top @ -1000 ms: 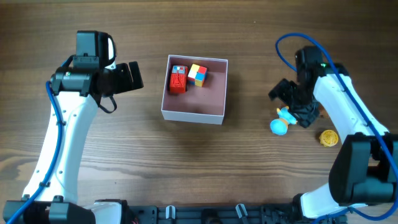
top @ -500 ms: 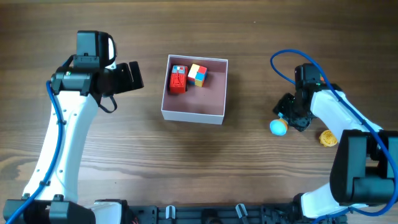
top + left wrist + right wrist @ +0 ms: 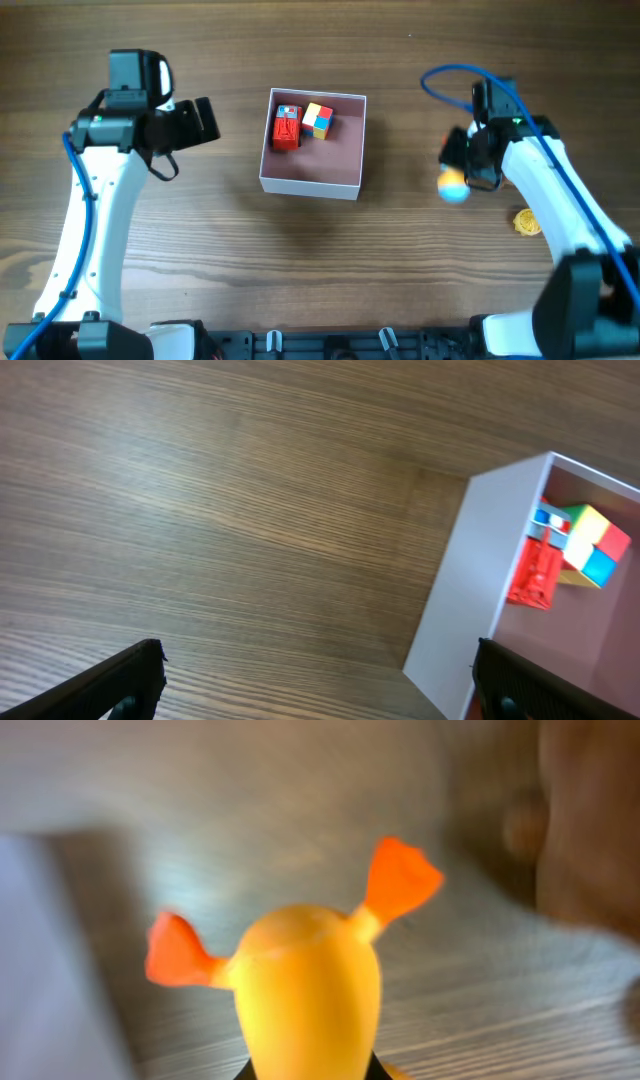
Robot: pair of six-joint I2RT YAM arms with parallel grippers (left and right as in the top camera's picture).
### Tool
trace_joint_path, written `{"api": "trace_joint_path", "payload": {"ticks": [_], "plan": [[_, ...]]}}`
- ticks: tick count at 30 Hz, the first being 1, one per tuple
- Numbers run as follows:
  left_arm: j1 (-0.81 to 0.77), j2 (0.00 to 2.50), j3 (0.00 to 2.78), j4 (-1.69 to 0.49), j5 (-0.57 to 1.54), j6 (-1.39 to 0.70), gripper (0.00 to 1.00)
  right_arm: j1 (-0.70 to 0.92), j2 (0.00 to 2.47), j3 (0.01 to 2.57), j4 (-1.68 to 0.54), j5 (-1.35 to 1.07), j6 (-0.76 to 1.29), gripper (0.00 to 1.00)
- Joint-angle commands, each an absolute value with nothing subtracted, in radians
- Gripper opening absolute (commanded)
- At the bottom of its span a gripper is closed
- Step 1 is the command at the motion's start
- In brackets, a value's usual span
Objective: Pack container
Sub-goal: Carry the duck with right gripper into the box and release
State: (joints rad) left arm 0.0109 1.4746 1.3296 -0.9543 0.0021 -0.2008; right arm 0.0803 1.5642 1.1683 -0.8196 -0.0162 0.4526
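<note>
The container (image 3: 313, 176), a white-walled square box with a dull pink floor, sits mid-table and holds a red toy (image 3: 286, 128) and a multicoloured cube (image 3: 318, 120). To its right, my right gripper (image 3: 462, 168) is shut on a yellow and blue toy (image 3: 452, 185). In the right wrist view this toy (image 3: 308, 990) is yellow with two orange stubs and fills the middle above my right gripper (image 3: 310, 1072). My left gripper (image 3: 200, 120) is open to the left of the box. The left wrist view shows the container's white wall (image 3: 470, 590) beside the right finger (image 3: 525, 680).
A small yellow round object (image 3: 528, 221) lies on the wooden table to the lower right of the right gripper. A blue cable (image 3: 450, 75) loops above the right arm.
My right gripper has shut on the yellow and blue toy and carried it slightly up the frame, away from the yellow round object. The left arm has shifted a little to the left.
</note>
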Motion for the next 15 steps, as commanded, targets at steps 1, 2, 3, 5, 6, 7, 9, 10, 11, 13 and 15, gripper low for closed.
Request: {"api": "trace_joint_path", "payload": {"ticks": [1,2,3,5,6,7,9,10,11,13,15], "plan": [[0.022,1.47,1.327,-0.962,0.009,-0.214,1.0,0.24,1.435,1.42,-0.83,0.027,0.39,0.04],[0.022,1.47,1.327,-0.962,0.012,-0.214,1.0,0.331,1.433,1.501,-0.83,0.08,0.393,0.04],[0.022,1.47,1.327,-0.962,0.011,-0.214,1.0,0.39,1.442,1.536,-0.822,0.116,0.396,0.04],[0.022,1.47,1.327,-0.962,0.012,-0.214,1.0,0.505,1.475,1.553,-0.768,0.17,0.422,0.04],[0.022,1.47,1.327,-0.962,0.012,-0.214,1.0,0.527,1.499,1.553,-0.755,0.169,0.431,0.04],[0.022,1.47,1.327,-0.963,0.012,-0.214,1.0,0.551,1.57,1.553,-0.739,0.158,0.472,0.04],[0.022,1.47,1.327,-0.963,0.012,-0.214,1.0,0.553,1.667,1.553,-0.711,0.103,0.474,0.04],[0.022,1.47,1.327,-0.963,0.012,-0.214,1.0,0.553,1.732,1.553,-0.687,0.084,0.476,0.05],[0.022,1.47,1.327,-0.963,0.012,-0.214,1.0,0.553,1.786,1.553,-0.667,0.074,0.482,0.04],[0.022,1.47,1.327,-0.963,0.012,-0.214,1.0,0.552,1.875,1.553,-0.646,0.065,0.514,0.04],[0.022,1.47,1.327,-0.963,0.012,-0.214,1.0,0.55,1.92,1.553,-0.647,0.066,0.551,0.04]]}}
